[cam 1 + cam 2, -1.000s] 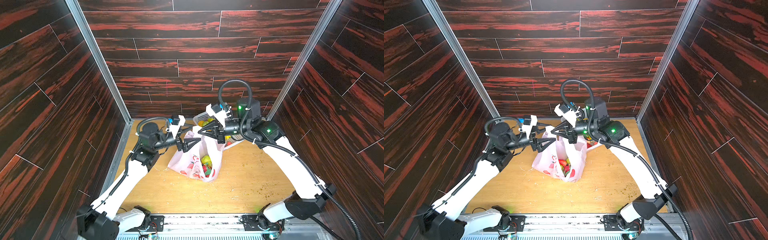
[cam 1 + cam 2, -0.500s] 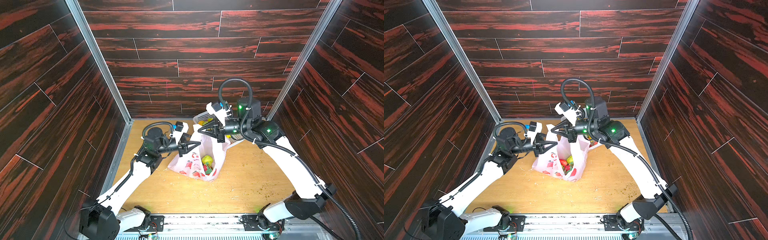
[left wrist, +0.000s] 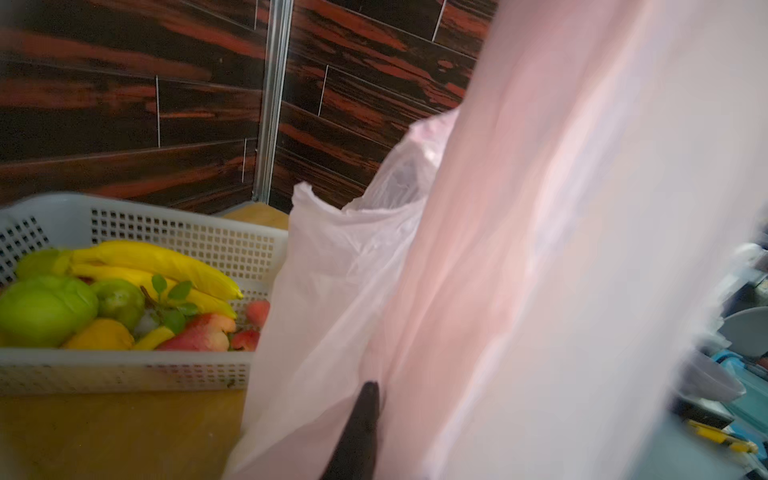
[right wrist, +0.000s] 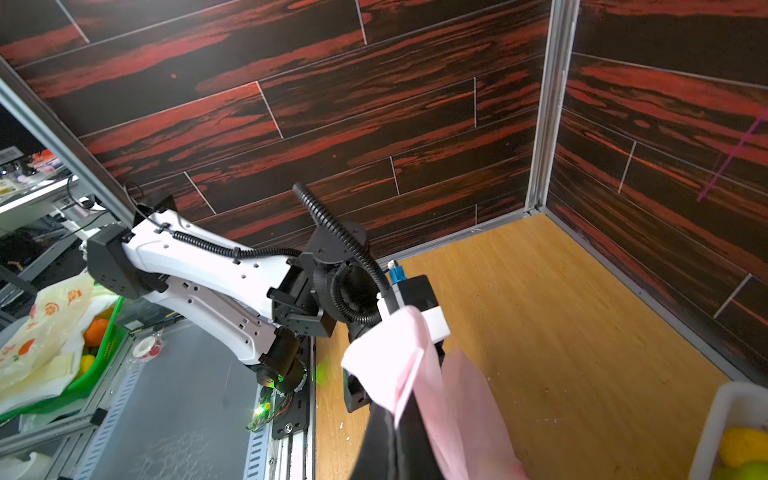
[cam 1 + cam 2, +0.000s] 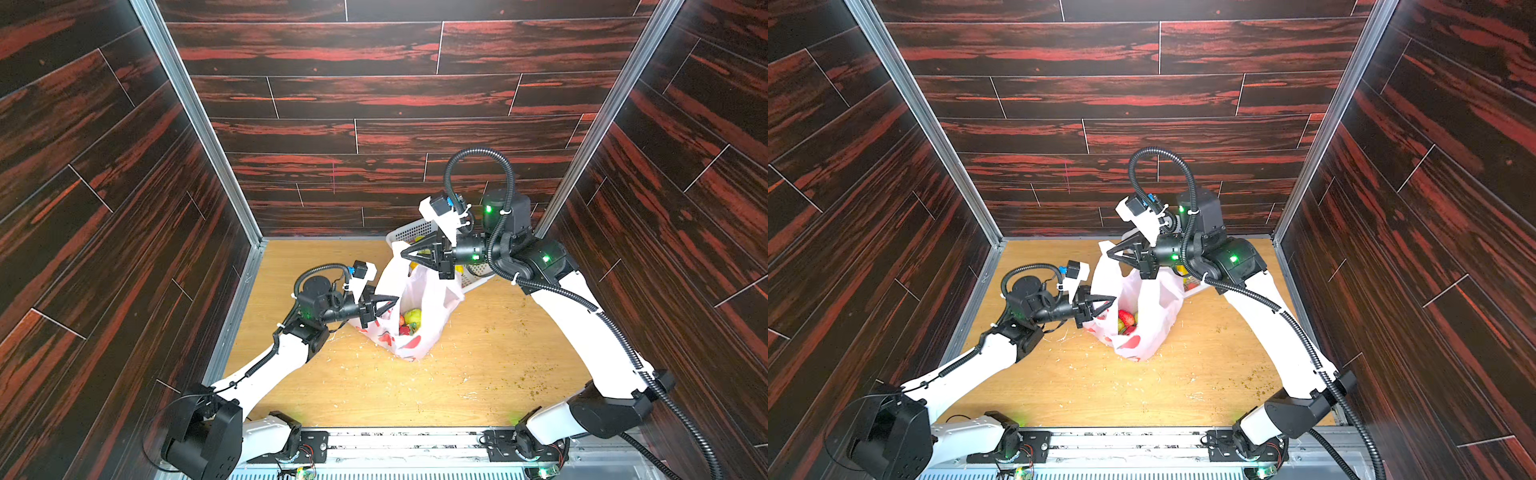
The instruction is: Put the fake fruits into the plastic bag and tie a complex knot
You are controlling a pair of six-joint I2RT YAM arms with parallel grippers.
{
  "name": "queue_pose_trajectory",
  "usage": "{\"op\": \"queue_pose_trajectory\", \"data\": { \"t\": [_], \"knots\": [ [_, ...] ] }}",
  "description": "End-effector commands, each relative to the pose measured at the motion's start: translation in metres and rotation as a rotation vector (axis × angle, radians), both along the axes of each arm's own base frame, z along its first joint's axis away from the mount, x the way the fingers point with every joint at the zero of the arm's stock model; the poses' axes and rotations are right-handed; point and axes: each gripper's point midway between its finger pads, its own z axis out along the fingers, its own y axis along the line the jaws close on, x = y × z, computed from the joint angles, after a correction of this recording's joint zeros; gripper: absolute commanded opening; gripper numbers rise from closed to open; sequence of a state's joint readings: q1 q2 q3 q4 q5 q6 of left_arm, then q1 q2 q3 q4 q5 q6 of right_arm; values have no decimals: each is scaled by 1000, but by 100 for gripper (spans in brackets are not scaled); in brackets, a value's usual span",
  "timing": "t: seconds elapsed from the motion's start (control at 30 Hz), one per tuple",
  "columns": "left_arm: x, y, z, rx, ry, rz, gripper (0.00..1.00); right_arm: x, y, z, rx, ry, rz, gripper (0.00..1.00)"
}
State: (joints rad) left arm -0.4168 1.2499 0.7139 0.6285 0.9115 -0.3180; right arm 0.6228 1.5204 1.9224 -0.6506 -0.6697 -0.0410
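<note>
Left gripper (image 5: 388, 301): jaws look pinched on the near rim of the plastic bag (image 5: 415, 345), low at the side of its mouth. In the wrist view only one finger shows; film covers the rest. Just ahead of its tips, inside the bag, some fake fruits (image 5: 411, 318) lie at the bottom. The bag stands on the table (image 5: 353, 386). Right gripper (image 5: 409, 252), above the bag, is clamped on a strap handle (image 4: 399, 365) and holds it up. Behind this gripper the basket (image 3: 174, 224) has more fruits. Judgement: film is v. thin, soft, slippery; load is light. Better to hold the straps bunched, not the single wall, w/ gentle pull, else it can slip or tear.
</note>
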Motion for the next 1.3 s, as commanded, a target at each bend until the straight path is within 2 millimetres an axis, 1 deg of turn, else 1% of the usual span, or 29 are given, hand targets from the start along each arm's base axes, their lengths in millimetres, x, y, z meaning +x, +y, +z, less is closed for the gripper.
{"op": "queue_pose_trajectory", "data": {
  "t": [0.0, 0.07, 0.1, 0.13, 0.2, 0.23, 0.3, 0.37, 0.4, 0.47, 0.5, 0.67, 0.83, 0.87, 0.9, 0.93, 1.0, 1.03, 1.07, 1.1, 1.13, 1.17, 1.2, 1.23, 1.27],
  "knots": [
    [4, 3, 8, -37, 6, 37, 8, 0, -3, 23, 52, -41, 15, 1],
    [8, 6, 9, -37, 23, 74, 1, 6, -11, 21, 42, -35, -20, 14],
    [11, 8, 8, -34, 37, 101, 0, 8, -17, 21, 37, -37, -43, 23],
    [13, 10, 6, -31, 47, 121, 0, 11, -24, 21, 32, -50, -71, 33],
    [14, 13, 6, -38, 57, 152, 0, 18, -40, 16, 13, -77, -145, 51],
    [16, 16, 6, -42, 59, 177, 0, 22, -50, 10, -1, -89, -189, 60],
    [16, 20, 7, -54, 61, 208, 0, 34, -68, -7, -48, -111, -290, 73],
    [15, 23, 10, -71, 54, 219, 0, 40, -78, -30, -105, -158, -349, 81],
    [14, 24, 11, -79, 54, 223, 0, 44, -80, -42, -119, -177, -365, 85],
    [12, 24, 13, -84, 51, 221, 0, 47, -77, -57, -129, -210, -347, 88],
    [12, 25, 13, -84, 54, 221, 0, 50, -74, -62, -137, -219, -343, 88],
    [10, 25, 14, -85, 55, 222, 0, 60, -52, -75, -196, -252, -288, 90],
    [10, 26, 15, -80, 51, 222, 0, 86, -39, -95, -290, -254, -325, 90],
    [10, 25, 14, -78, 53, 221, 0, 91, -39, -98, -303, -248, -337, 90],
    [10, 26, 14, -77, 52, 221, 0, 94, -38, -100, -309, -241, -343, 88],
    [10, 26, 14, -76, 53, 223, 0, 96, -37, -101, -311, -235, -344, 82],
    [10, 26, 14, -75, 54, 230, 0, 95, -37, -100, -309, -222, -341, 62],
    [11, 27, 13, -74, 55, 235, 0, 91, -37, -97, -304, -217, -332, 49],
    [12, 27, 13, -74, 56, 241, 0, 87, -38, -93, -296, -213, -324, 34],
    [12, 28, 13, -72, 57, 245, 0, 82, -37, -87, -281, -212, -313, 21],
    [13, 28, 12, -72, 60, 250, 0, 76, -38, -79, -258, -216, -303, 10],
    [13, 29, 11, -69, 65, 257, 0, 70, -38, -69, -227, -222, -295, 3],
    [14, 30, 10, -67, 70, 264, 0, 67, -39, -61, -204, -228, -297, 0],
    [14, 31, 8, -63, 78, 275, 0, 58, -39, -49, -160, -227, -273, 0],
    [16, 34, 5, -61, 86, 296, 0, 54, -43, -37, -119, -225, -277, 0]
  ]
}}
